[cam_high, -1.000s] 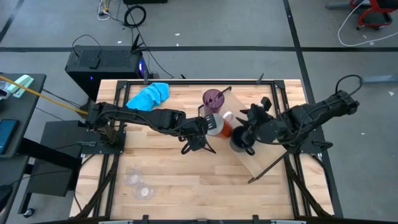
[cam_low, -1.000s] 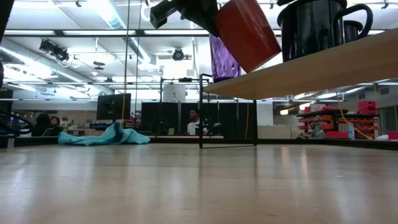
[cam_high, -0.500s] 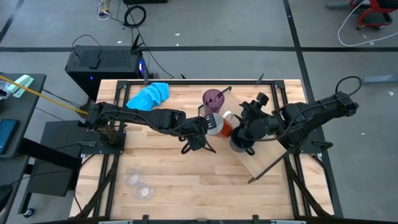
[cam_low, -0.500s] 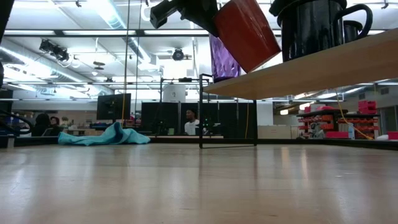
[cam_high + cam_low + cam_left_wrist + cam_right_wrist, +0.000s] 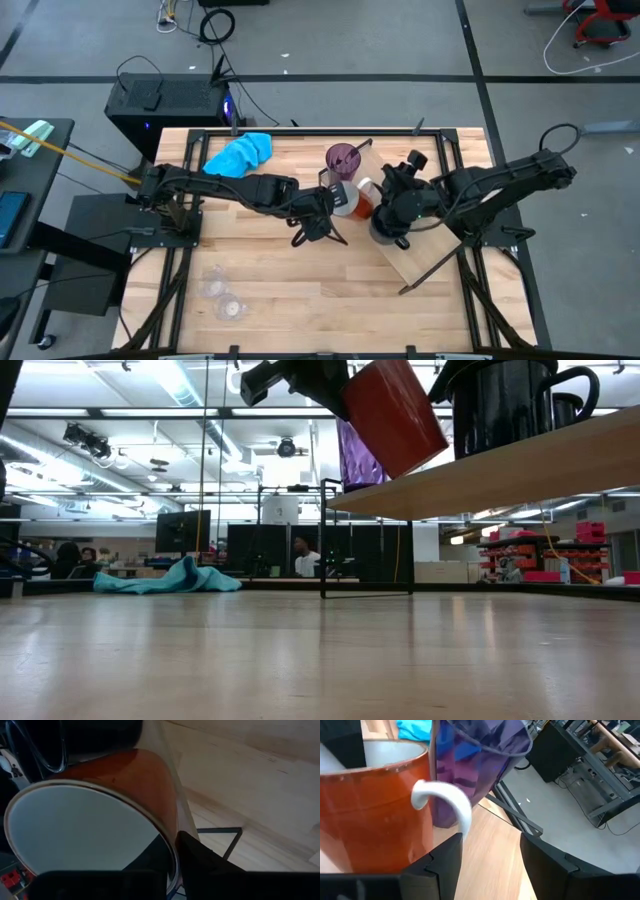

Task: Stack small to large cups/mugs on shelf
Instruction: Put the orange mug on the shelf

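Observation:
My left gripper [image 5: 333, 206] is shut on a mug [image 5: 352, 200] with an orange-red outside, a white inside and a white handle [image 5: 445, 800], held at the shelf's left side. The shelf board [image 5: 425, 245] lies slantwise on its black wire frame. The purple tumbler [image 5: 343, 158] stands on the board's far end, and dark mugs [image 5: 497, 400] stand on it by my right gripper. My right gripper [image 5: 490, 862] is open at the mug's right side, with the white handle just ahead of its fingers. Two clear glasses [image 5: 224, 297] stand on the table at the near left. My left gripper holds the mug by its rim [image 5: 172, 851], one finger inside the mug and one finger [image 5: 202, 857] outside. It comes from the table's left. The mug is tilted [image 5: 395, 415] and clear of the table; I cannot tell whether it touches the shelf board.
A bright blue cloth [image 5: 240, 152] lies at the table's far left. The black rails [image 5: 180, 250] run along the table's sides. People and desks show in the room beyond the table [image 5: 300, 555].
My right gripper has moved a little toward the table's left, closer to the mug that my left gripper holds. The mug has stayed tilted at the shelf's side.

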### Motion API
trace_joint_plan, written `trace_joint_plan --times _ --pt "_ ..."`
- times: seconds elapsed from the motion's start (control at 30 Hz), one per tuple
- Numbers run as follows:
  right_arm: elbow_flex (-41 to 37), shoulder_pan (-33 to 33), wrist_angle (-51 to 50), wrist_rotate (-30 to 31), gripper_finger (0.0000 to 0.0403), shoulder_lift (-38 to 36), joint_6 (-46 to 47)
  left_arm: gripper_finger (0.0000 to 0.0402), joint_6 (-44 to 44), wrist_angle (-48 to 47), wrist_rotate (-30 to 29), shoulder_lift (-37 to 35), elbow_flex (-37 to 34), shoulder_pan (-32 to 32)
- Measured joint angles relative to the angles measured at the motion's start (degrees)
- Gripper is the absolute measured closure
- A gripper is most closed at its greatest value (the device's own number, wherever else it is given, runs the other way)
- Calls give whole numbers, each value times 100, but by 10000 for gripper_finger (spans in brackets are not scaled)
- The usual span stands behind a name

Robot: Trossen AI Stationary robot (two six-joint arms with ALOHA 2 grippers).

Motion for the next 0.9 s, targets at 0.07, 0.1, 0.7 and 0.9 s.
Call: trace_joint_plan --times 0.07,0.1,0.7,0.9 --pt "-29 15 48 -15 196 2 0 359 2 31 -8 0 0 0" --pt "-32 15 92 -58 195 2 -3 359 4 40 -6 0 0 0" --pt "-1237 79 2116 -216 206 -617 -587 370 4 36 -5 -1 2 -66" --pt "-1535 79 2439 -2 217 -711 -654 359 14 30 -2 0 4 -101"
